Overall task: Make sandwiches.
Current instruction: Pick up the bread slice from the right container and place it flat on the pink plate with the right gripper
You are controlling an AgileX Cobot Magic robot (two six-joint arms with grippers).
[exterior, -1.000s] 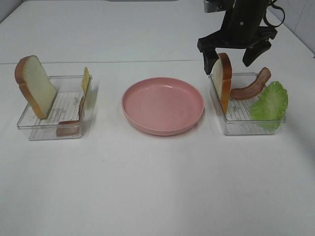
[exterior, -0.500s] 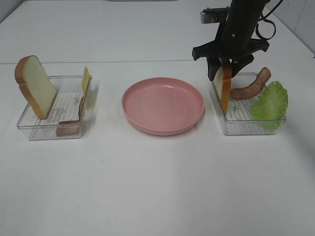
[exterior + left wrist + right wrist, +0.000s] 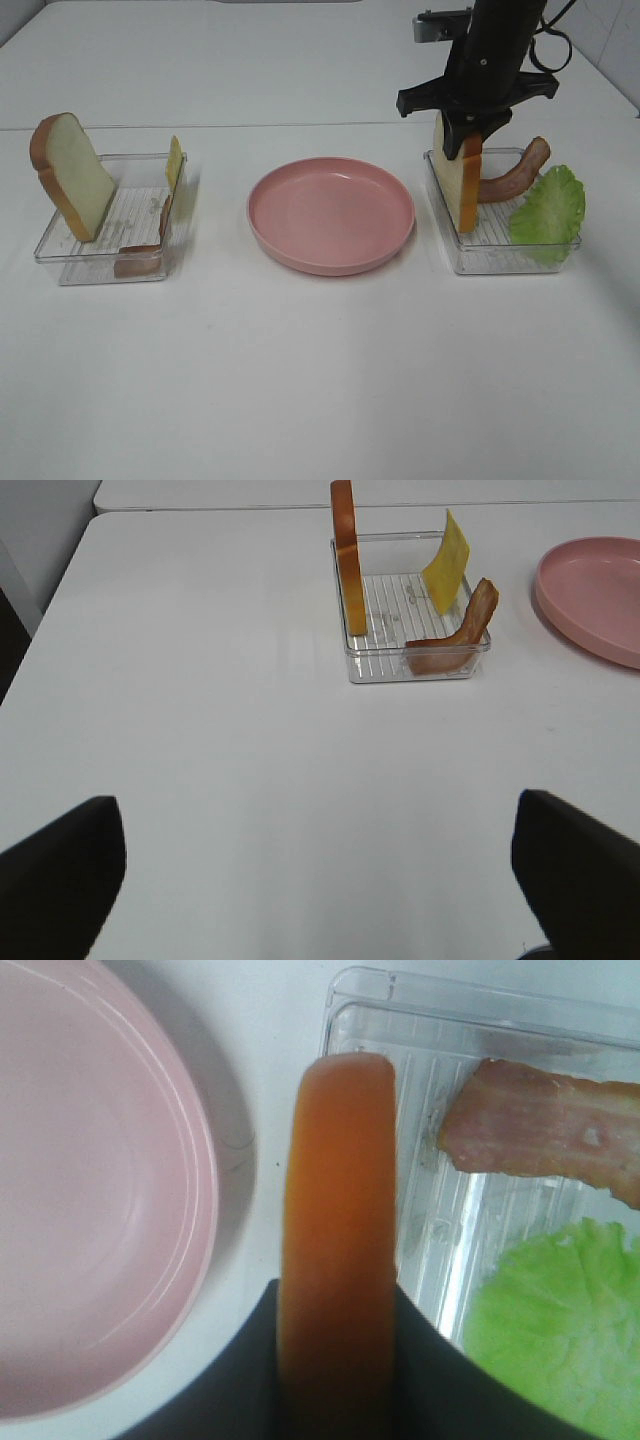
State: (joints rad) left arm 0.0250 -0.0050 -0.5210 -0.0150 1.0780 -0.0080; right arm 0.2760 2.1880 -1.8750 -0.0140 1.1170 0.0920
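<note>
Bread slice point(image 3: 72, 175) far left, leaning upright in the L tray point(image 3: 50, 258), w/ yellow cheese point(image 3: 175, 160) and a bacon strip point(image 3: 140, 252) at the tray's other end. My L claw point(image 3: 320, 880) hangs over bare table, fingers spread wide. Pink plate point(image 3: 330, 215) sits mid-table. My R claw point(image 3: 467, 148) is pinching the top crust of the second bread slice point(image 3: 457, 195), which stands on edge at the plate-side end of the R tray point(image 3: 500, 265). Bacon point(image 3: 520, 170) and lettuce point(image 3: 548, 210) share that tray.

Room up front
Table point(image 3: 320, 380) front free — plate point(image 3: 331, 213) between left tray point(image 3: 90, 270) and right tray point(image 3: 490, 262), where a bread slice point(image 3: 458, 195) stands tall.
</note>
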